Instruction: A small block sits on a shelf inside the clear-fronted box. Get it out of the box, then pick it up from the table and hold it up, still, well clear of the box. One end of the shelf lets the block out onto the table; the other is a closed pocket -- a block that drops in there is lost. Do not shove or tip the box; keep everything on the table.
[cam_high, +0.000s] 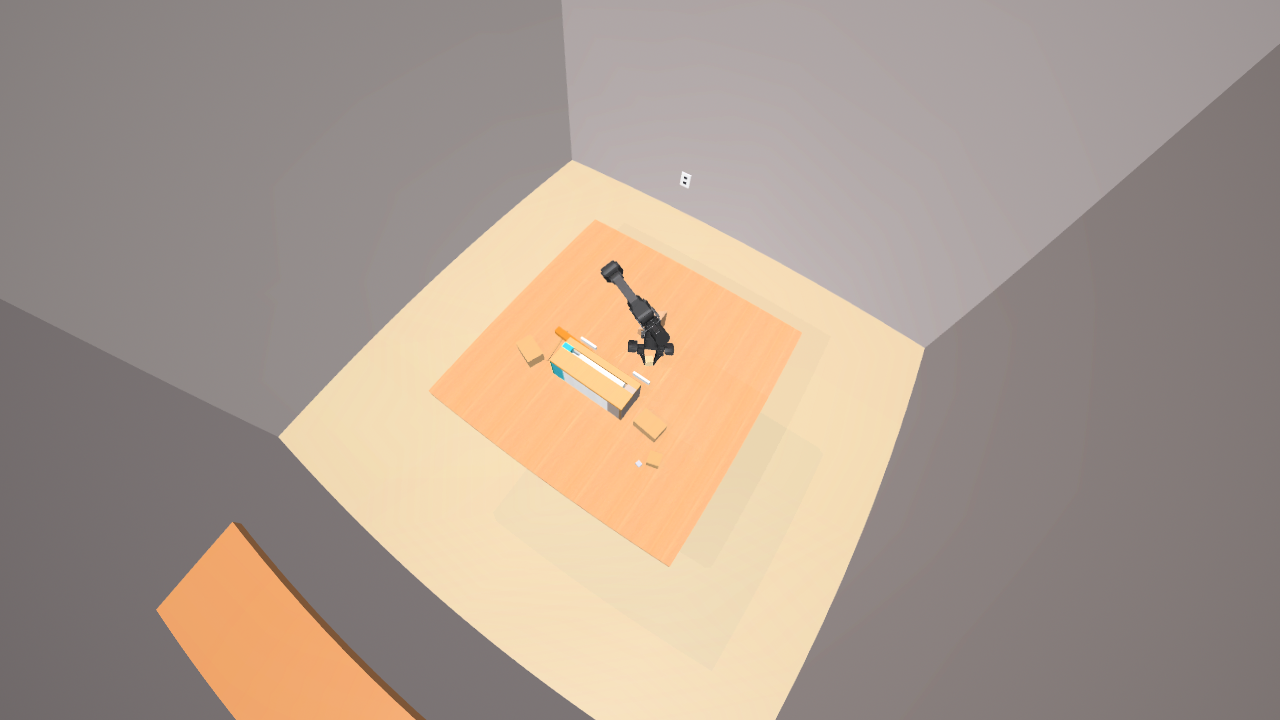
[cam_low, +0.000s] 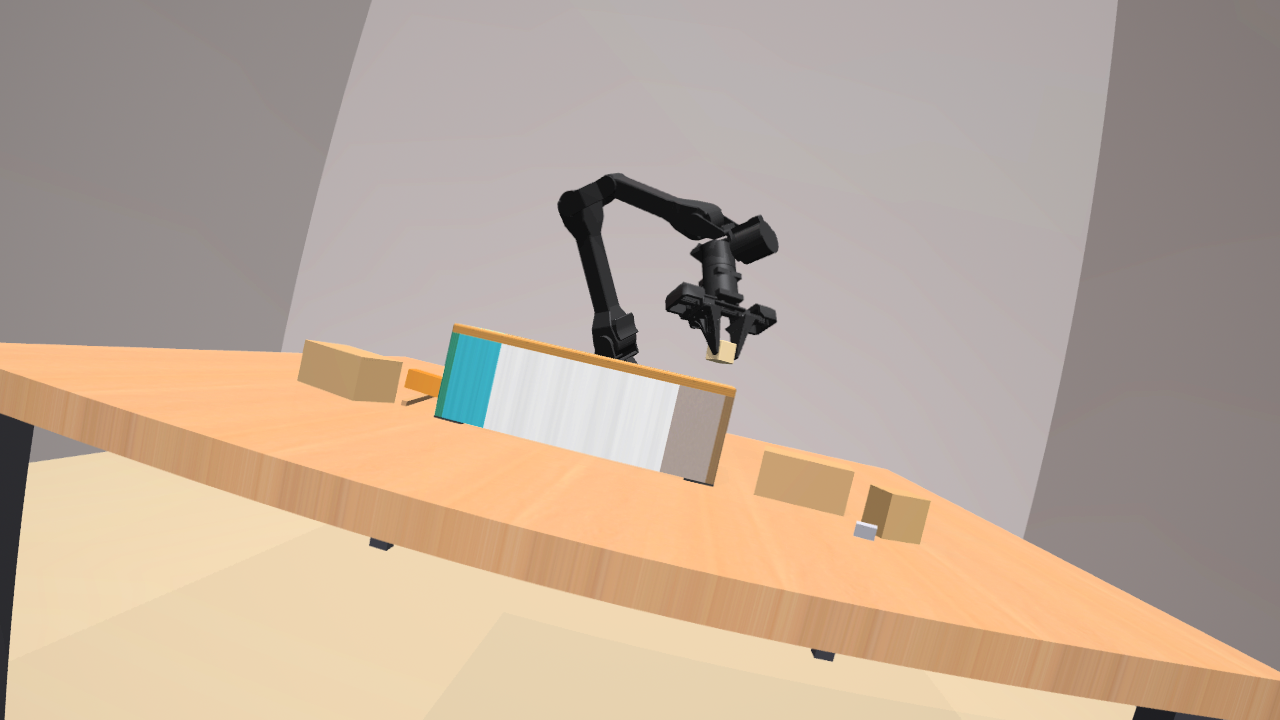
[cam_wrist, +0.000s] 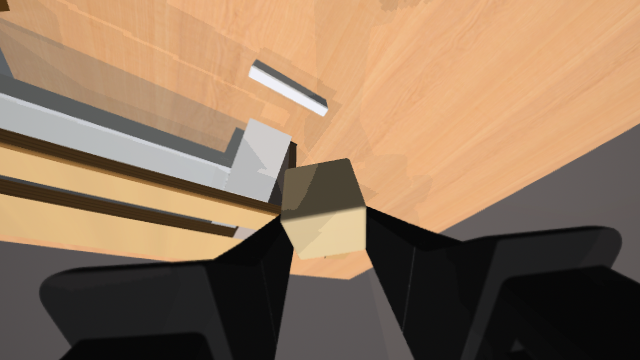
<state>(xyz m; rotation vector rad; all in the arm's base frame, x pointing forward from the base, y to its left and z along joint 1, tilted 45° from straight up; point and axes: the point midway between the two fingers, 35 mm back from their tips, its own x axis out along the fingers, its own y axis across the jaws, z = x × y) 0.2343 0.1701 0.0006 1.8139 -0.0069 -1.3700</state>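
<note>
A small pale yellow block (cam_high: 649, 358) (cam_low: 721, 351) (cam_wrist: 325, 210) is held between the fingertips of my gripper (cam_high: 650, 357) (cam_low: 723, 352) (cam_wrist: 325, 215), which is shut on it. The block is off the table, in the air behind the box's right end as the exterior view shows it. The box (cam_high: 617, 394) (cam_low: 581, 405) (cam_wrist: 150, 194) stands upright on the table (cam_high: 716, 358) (cam_low: 554, 501) (cam_wrist: 475, 100). Its front shows a teal part at one end, a white middle and a grey-brown part at the other end. The block and the box do not touch in the wrist view.
Tan blocks stand beyond the box's ends, one on the left (cam_high: 530, 350) (cam_low: 349, 371) and one on the right (cam_high: 650, 423) (cam_low: 802, 483). A smaller tan block (cam_low: 904, 517) and a little grey cube (cam_low: 864, 531) stand farther right. An orange piece (cam_low: 422, 382) and white strips (cam_high: 641, 377) (cam_wrist: 288, 90) lie near the box.
</note>
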